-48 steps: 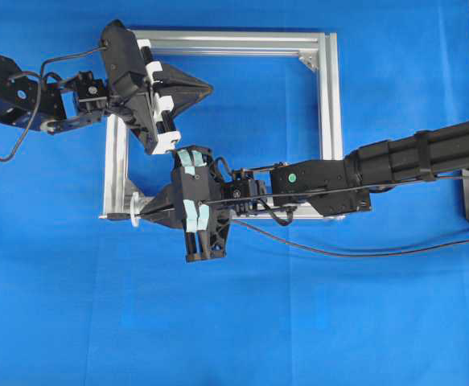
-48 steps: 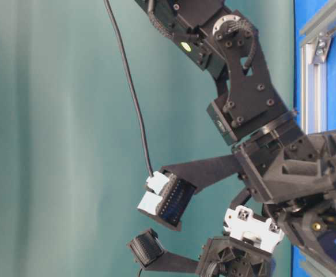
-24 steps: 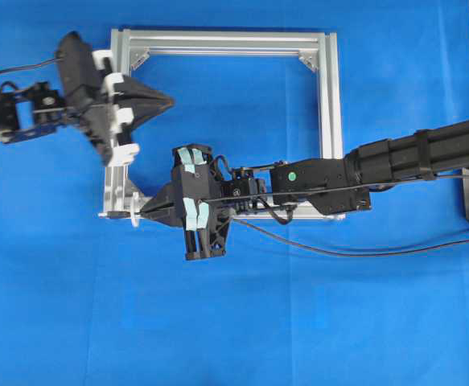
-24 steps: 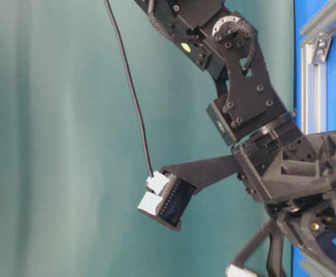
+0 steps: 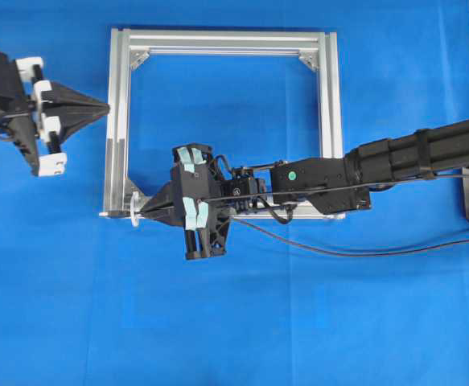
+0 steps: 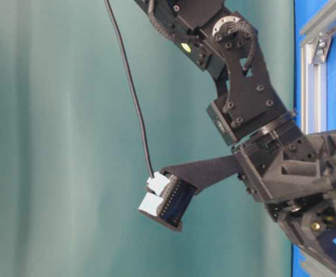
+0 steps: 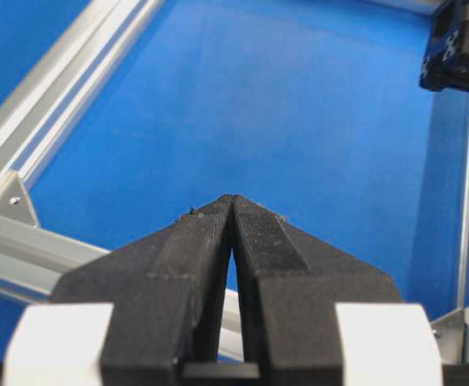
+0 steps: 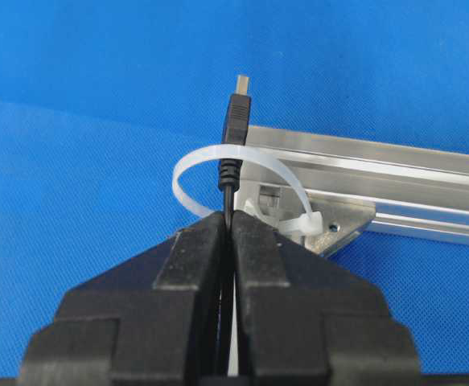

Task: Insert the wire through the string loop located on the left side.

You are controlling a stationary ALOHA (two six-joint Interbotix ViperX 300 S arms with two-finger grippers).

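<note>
Currently I see the right gripper (image 8: pixel 228 215) clamped on the long thin black wire (image 8: pixel 230 173), just behind its small dark plug with a silvery tip. That plug passes through the tiny whitish translucent string loop (image 8: pixel 198 161), which is fastened at the near-left corner of the square silver aluminium frame (image 5: pixel 327 121) on the blue table surface (image 5: pixel 242 322). In the overhead view, I see the wire trailing right along the right arm. The left gripper (image 7: pixel 232 201) is clenched on nothing, fingertips pressed together; it sits left of the frame's left rail, well apart from the loop.
</note>
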